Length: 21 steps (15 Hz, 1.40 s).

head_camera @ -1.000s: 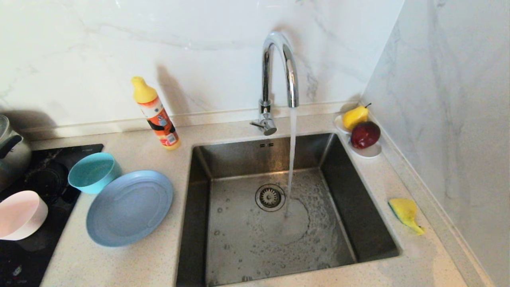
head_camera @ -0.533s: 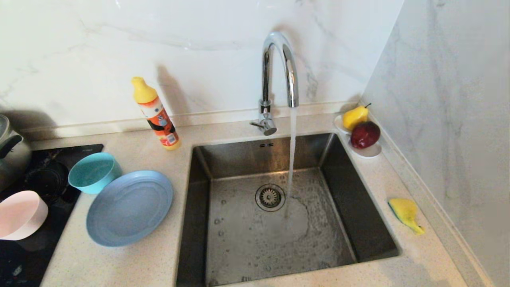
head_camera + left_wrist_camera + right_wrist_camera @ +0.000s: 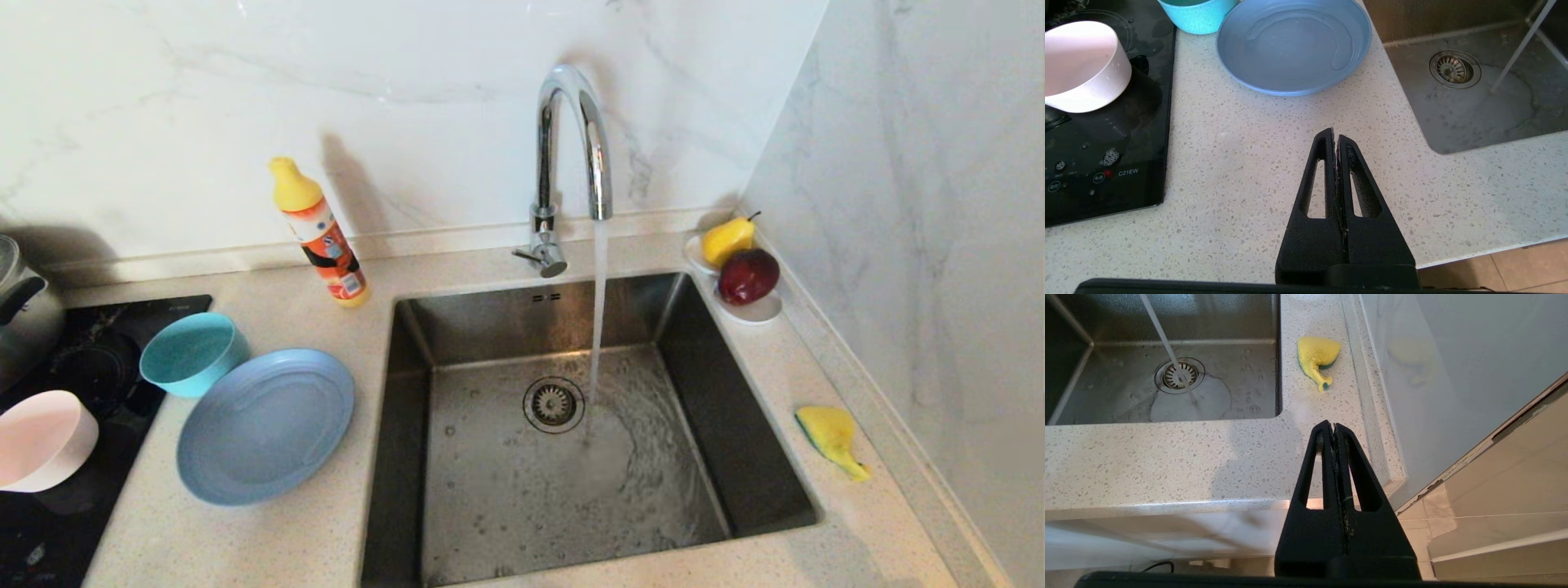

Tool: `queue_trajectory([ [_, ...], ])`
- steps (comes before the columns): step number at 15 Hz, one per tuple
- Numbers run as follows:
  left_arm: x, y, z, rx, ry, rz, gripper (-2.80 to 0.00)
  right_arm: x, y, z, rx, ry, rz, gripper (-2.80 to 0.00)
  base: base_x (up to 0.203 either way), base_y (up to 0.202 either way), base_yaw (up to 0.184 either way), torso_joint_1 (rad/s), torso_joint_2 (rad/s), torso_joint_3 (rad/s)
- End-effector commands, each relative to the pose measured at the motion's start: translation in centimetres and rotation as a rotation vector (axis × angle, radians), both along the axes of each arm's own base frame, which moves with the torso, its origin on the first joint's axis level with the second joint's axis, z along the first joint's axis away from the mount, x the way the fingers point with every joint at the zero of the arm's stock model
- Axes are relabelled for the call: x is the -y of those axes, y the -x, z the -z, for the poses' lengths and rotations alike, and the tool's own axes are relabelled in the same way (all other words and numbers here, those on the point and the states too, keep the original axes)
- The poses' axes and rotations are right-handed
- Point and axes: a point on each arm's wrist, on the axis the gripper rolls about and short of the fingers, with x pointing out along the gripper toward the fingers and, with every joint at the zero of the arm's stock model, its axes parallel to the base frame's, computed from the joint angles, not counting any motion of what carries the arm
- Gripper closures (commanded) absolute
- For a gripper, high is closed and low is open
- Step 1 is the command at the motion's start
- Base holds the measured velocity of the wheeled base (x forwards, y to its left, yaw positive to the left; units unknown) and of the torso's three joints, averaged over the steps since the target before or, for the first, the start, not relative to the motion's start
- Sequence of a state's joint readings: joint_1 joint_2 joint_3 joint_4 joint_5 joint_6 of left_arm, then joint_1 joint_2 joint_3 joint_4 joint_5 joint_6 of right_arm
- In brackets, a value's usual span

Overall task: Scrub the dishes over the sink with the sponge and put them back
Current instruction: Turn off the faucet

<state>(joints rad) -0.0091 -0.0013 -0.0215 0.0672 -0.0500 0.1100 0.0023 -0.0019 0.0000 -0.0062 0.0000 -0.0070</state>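
Three dishes sit left of the sink [image 3: 408,425]: grey-blue plate [image 3: 265,425] on the desk [image 3: 245,539], teal bowl [image 3: 192,353] just behind it touching its rim, pink bowl [image 3: 41,441] on the black hob [image 3: 49,523]. Tap [image 3: 571,155] runs water into the basin near the drain. Sponge [image 3: 831,437] lies on the desk strip right of the sink, by the wall. Left gripper [image 3: 1336,136] hangs over bare desk w/ jaws pressed together, holding nothing; right gripper [image 3: 1333,426] over the desk's front edge, jaws also pressed together, empty, sponge well beyond them
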Motion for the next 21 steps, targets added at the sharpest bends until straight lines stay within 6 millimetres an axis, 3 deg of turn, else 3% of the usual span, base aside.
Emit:
queue_trajectory([
  [1,0.0,0.0,0.0,0.001,0.0,0.001,0.0,0.0,0.0,0.0,-0.002,0.001,-0.001,0.0,0.0,0.0,0.0,0.0,0.0,0.0],
  [13,0.0,-0.1,-0.6,0.069,0.007,-0.002,0.0,0.0,0.0,0.0,-0.002,0.001,-0.001,0.0,0.0,0.0,0.0,0.0,0.0,0.0],
  [18,0.4,3.4,-7.7,0.226,0.055,0.176,0.0,0.0,0.0,0.0,-0.002,0.001,-0.001,0.0,0.0,0.0,0.0,0.0,0.0,0.0],
  [21,0.6,2.9,-12.8,0.161,0.093,0.287,0.0,0.0,0.0,0.0,-0.002,0.0,-0.001,0.0,0.0,0.0,0.0,0.0,0.0,0.0],
])
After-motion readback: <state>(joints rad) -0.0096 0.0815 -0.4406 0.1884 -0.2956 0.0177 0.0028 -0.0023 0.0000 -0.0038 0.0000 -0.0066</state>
